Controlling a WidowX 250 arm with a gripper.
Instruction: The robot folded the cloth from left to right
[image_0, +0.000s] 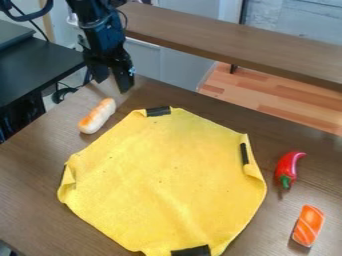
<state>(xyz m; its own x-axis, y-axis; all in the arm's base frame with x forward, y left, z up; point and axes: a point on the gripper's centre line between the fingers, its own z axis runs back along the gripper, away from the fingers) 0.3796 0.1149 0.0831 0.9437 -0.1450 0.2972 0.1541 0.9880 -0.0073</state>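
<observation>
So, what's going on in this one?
The arm's gripper is at the far left of the table, open and holding nothing, close to a bread roll. Nobody is handling the yellow cloth: it lies spread out, only its corners turned in, not folded across. A red pepper and a piece of sushi lie to its right.

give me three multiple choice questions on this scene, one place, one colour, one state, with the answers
1. Where is the glossy red chili pepper?
A) on the yellow fabric cloth
B) under the cloth
C) right of the cloth in the view

2. What colour is the pepper's stem?
A) green
B) blue
C) white

3. How does the cloth lie?
A) rolled up
B) mostly spread out
C) balled up

1 C: bare brown table separates them
2 A: its lower end shows green
3 B: its broad middle lies open, edges partly turned in
</observation>
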